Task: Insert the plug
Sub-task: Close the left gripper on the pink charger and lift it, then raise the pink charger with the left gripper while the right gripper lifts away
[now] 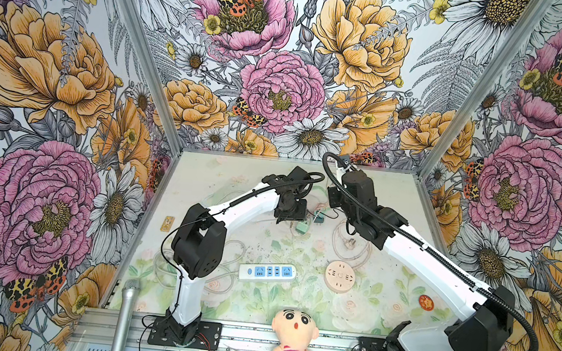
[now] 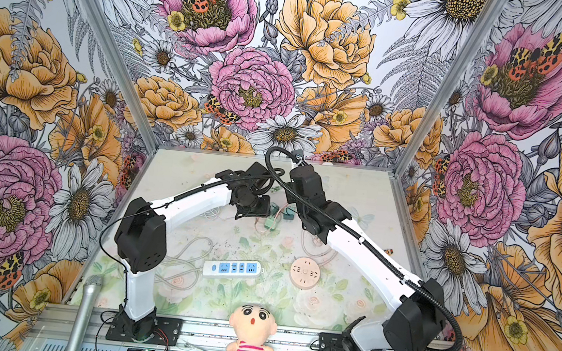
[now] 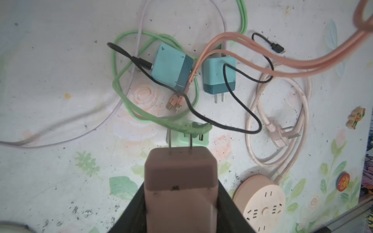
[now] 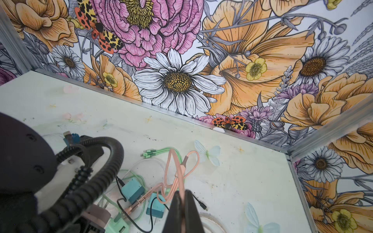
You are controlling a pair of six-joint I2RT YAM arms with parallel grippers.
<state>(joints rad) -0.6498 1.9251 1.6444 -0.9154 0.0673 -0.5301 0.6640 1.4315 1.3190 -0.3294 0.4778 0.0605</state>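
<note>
Left tool [image 3: 181, 209] grips the pink plug [image 3: 180, 173], its two prongs pointing away from the tool. It hangs over the table [image 1: 201, 175], at twelve o'clock of the white power strip [image 1: 267, 272]. The round socket [image 1: 340, 276] lies at four o'clock of the plug. Right tool [image 4: 182, 211] is pinched closed on a peach cable [image 4: 177, 171].

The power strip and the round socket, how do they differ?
The power strip is long and white with blue outlets; the round socket is a pink disc. In both top views the power strip lies left of the round socket. Both lie flat, nothing plugged in.
</note>
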